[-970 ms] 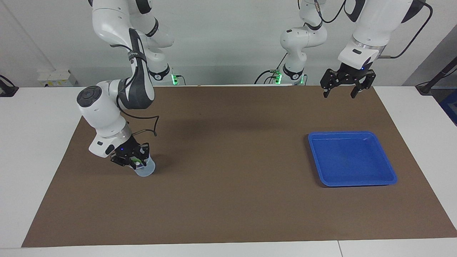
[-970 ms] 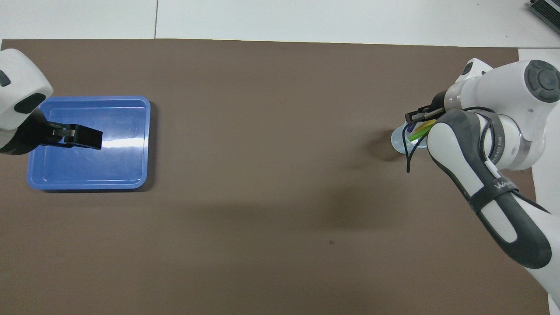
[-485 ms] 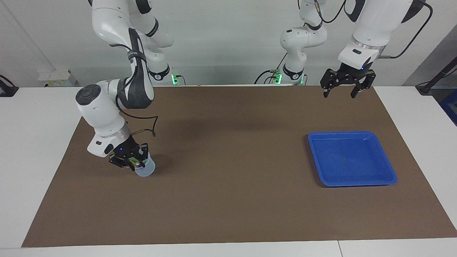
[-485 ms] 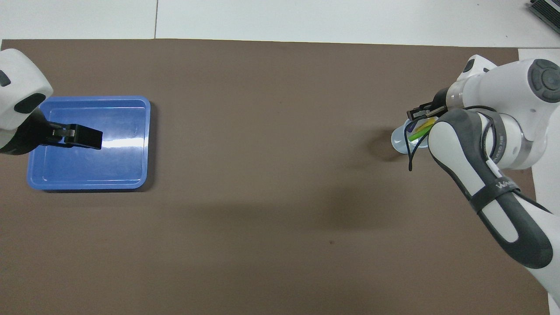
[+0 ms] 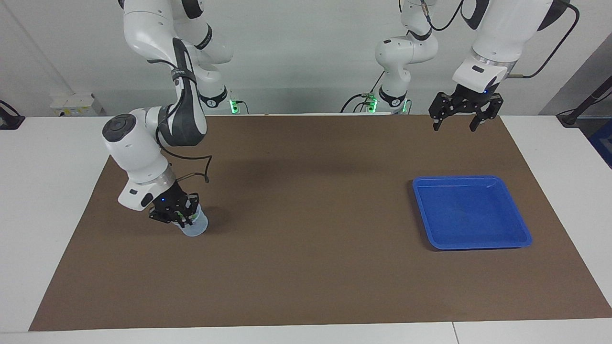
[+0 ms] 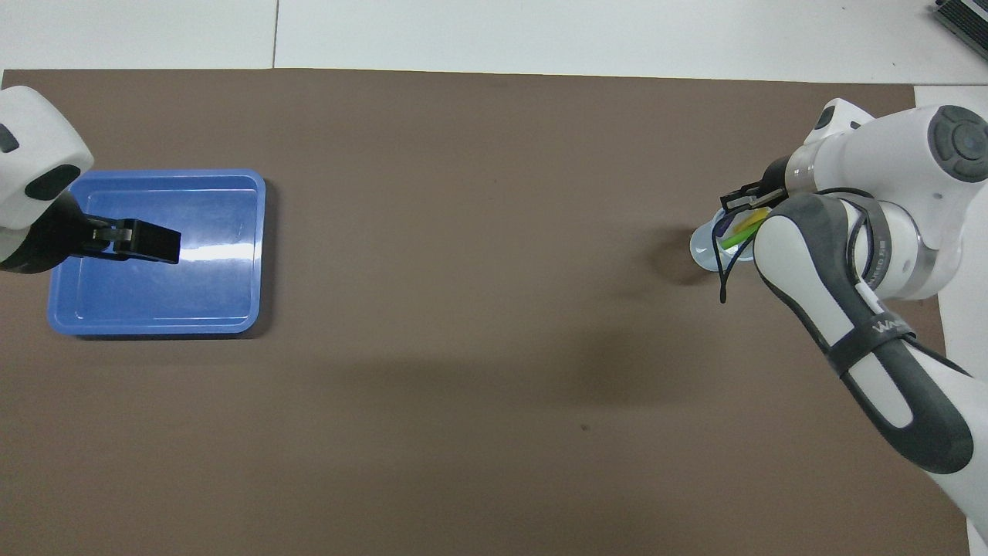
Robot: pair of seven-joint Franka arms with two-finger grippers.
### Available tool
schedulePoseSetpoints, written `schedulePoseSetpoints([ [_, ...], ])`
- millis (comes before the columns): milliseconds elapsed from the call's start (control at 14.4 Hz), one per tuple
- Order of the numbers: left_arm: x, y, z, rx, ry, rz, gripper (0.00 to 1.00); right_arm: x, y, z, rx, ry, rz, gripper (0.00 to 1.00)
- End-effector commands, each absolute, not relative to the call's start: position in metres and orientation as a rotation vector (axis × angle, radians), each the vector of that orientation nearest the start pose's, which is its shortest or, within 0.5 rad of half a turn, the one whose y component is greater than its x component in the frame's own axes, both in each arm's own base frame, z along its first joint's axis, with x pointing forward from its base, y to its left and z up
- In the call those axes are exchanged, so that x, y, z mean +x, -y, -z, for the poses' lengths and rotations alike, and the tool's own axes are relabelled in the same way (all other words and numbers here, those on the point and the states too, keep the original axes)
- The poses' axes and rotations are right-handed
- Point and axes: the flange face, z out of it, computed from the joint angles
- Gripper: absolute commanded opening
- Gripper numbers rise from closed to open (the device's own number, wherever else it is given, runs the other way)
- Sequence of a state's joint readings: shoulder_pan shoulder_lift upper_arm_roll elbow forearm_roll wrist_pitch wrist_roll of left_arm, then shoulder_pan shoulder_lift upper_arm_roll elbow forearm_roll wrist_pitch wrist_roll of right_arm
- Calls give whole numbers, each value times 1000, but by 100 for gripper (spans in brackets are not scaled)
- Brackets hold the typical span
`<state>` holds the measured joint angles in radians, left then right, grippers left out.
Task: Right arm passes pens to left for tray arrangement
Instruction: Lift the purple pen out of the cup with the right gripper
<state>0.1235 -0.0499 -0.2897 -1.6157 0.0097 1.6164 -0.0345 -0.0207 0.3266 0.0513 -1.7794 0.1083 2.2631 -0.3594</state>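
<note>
Right hand [image 5: 180, 219] buried in the cup [image 5: 195, 226]; left hand [image 5: 460, 119] waits up high, fingers spread wide.

Facing view: right hand's fingers sit down in the mouth of the small translucent cup, drawn narrow, tips hidden by cup wall and hand body, so I cannot tell if any pen is gripped. Overhead view shows what facing doesn't: the pens [image 6: 739, 230] lean inside the cup under that hand, green and yellow clear, purple only a sliver, forearm covering the rest. Tray [image 5: 471, 211], glossy blue plastic with rounded corners and raised rim, lies on the brown mat [image 5: 306, 267] of the worktop at the left arm's end, below the left hand.
</note>
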Motion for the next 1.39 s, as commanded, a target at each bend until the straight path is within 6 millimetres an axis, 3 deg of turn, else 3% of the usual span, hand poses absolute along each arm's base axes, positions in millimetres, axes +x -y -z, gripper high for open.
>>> schedulePoseSetpoints([
  [0,527,89,-635,-3117,-208,74,100,655,-17,-390,-2994,520,261,0],
  [139,527,89,-635,-3117,-208,74,100,655,-24,-404,-2989,535,268,0],
  [416,528,89,-636,-3116,-217,91,100,657,-29,-451,-2986,577,262,0],
  [831,527,84,-631,-3113,-217,81,100,621,-38,-539,-2971,683,315,0],
  [1108,524,73,-617,-3111,-177,79,100,598,-77,-599,-2927,769,309,0],
  [1316,524,71,-617,-3116,-167,81,100,590,-113,-608,-2917,701,301,0],
])
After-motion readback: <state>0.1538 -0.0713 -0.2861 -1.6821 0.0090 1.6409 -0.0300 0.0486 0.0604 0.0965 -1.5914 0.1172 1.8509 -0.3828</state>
